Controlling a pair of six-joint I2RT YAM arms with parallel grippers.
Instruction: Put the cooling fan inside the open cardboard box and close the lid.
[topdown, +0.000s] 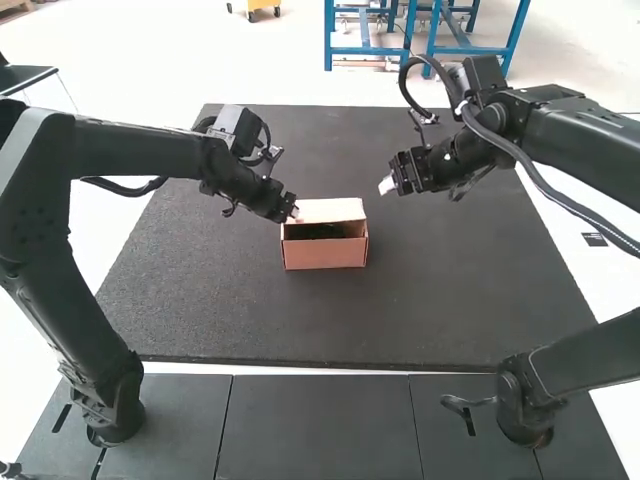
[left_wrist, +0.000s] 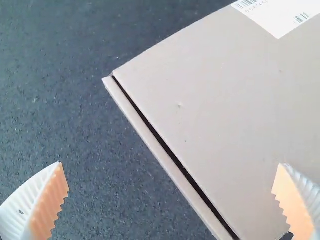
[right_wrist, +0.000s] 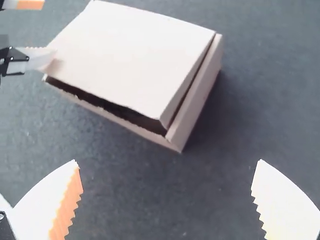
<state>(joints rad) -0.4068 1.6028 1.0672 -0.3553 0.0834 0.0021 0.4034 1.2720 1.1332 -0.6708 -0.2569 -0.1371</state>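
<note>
The cardboard box (topdown: 325, 245) stands in the middle of the black mat. Its lid (right_wrist: 135, 60) lies nearly flat over the box, with a dark gap (right_wrist: 112, 109) left along one long side. Something dark sits inside (topdown: 325, 231); I cannot make out the fan. My left gripper (topdown: 288, 209) is open at the box's front left corner, one white finger (right_wrist: 35, 56) touching the lid's edge. The lid (left_wrist: 220, 115) spreads between that gripper's fingertips (left_wrist: 42, 205). My right gripper (topdown: 393, 181) hangs open above and to the right of the box, holding nothing.
The black mat (topdown: 200, 290) covers most of the table, with white table surface (topdown: 120, 120) around it. A small dark label (topdown: 592, 238) lies off the mat at the right.
</note>
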